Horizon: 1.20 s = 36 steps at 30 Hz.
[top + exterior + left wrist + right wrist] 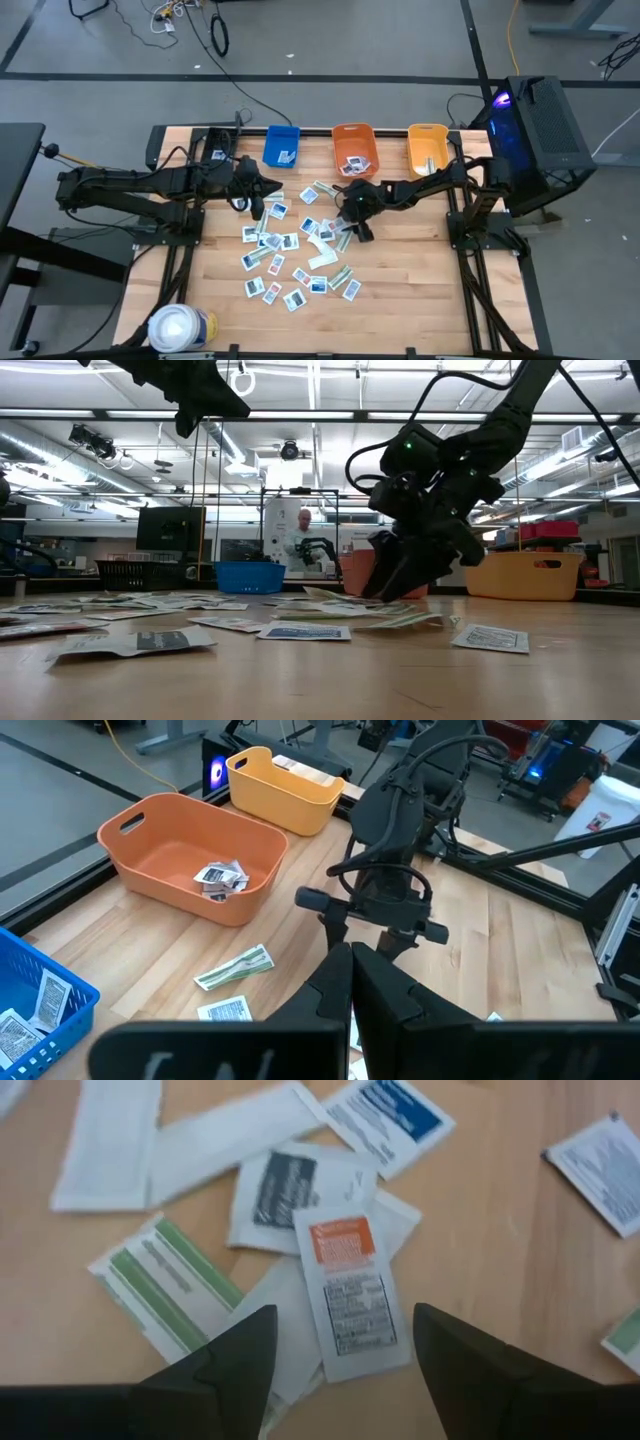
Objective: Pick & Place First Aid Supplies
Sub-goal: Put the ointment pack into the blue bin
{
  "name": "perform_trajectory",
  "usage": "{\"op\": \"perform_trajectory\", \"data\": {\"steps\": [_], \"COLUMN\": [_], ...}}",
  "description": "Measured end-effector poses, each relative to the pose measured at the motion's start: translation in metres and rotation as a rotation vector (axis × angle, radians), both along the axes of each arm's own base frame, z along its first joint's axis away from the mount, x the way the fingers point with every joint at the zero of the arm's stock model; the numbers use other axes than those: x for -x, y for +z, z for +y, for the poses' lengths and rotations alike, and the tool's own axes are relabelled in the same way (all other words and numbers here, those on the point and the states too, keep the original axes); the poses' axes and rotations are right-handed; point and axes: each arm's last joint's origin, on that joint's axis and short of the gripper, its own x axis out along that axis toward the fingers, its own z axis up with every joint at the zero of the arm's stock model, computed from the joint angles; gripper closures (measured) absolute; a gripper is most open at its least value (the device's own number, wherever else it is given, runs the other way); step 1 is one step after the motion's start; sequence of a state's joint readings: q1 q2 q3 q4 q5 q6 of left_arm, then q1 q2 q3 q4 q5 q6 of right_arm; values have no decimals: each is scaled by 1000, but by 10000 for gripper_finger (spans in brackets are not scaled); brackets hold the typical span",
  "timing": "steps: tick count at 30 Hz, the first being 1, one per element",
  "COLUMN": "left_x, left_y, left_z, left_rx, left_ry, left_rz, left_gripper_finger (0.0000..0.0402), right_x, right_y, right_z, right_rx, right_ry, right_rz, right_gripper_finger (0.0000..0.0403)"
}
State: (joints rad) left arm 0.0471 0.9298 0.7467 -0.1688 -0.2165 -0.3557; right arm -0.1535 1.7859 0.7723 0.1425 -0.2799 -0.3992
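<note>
The right gripper (355, 222) is hanging low over the middle of the table (420, 290), its fingers (232, 1355) standing apart with nothing between them. Directly under the gap, a white packet (349, 1290) with an orange-red patch is lying on top of a small heap of other packets; in the right wrist view it is sitting between the two fingertips, though whether they are touching it cannot be told. A green-striped strip (165, 1285) is lying just beside it, partly under the heap. In the low view the gripper's tips are reaching down almost to the packets on the wood.

The left gripper (262, 187) is hovering above the table near the blue bin (281, 146), its fingers (385, 992) pressed together and holding nothing.

The first aid supplies (285, 258) are lying scattered across the centre of the table, mostly between the two grippers and toward the near edge. A few packets are already lying in the blue bin, a few more in the orange bin (354, 147), and some pale ones in the yellow bin (428, 146). The three bins are standing in a row along the far edge.

A white-lidded tub (181, 327) is standing at the near left corner. A person (303, 538) is standing in the room beyond.
</note>
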Motion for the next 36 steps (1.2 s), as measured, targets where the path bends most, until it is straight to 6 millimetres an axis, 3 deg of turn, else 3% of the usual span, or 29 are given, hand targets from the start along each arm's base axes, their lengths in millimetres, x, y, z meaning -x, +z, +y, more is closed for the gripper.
{"op": "perform_trajectory", "data": {"steps": [5,14,28,36], "left_x": [0,0,0,0], "left_y": [0,0,0,0], "left_z": [0,0,0,0], "left_rx": [0,19,17,9], "left_ry": [0,7,6,16], "left_rz": [0,-5,-4,-3], "left_gripper_finger": [390,390,390,390], "right_x": [-5,-29,-27,-29], "right_y": [5,37,14,11], "right_z": [0,-5,-4,-4], "right_rx": [-33,0,27,45], "right_ry": [-9,39,124,125], "right_rz": [-10,0,108,95], "right_gripper_finger": [167,167,167,167]}}
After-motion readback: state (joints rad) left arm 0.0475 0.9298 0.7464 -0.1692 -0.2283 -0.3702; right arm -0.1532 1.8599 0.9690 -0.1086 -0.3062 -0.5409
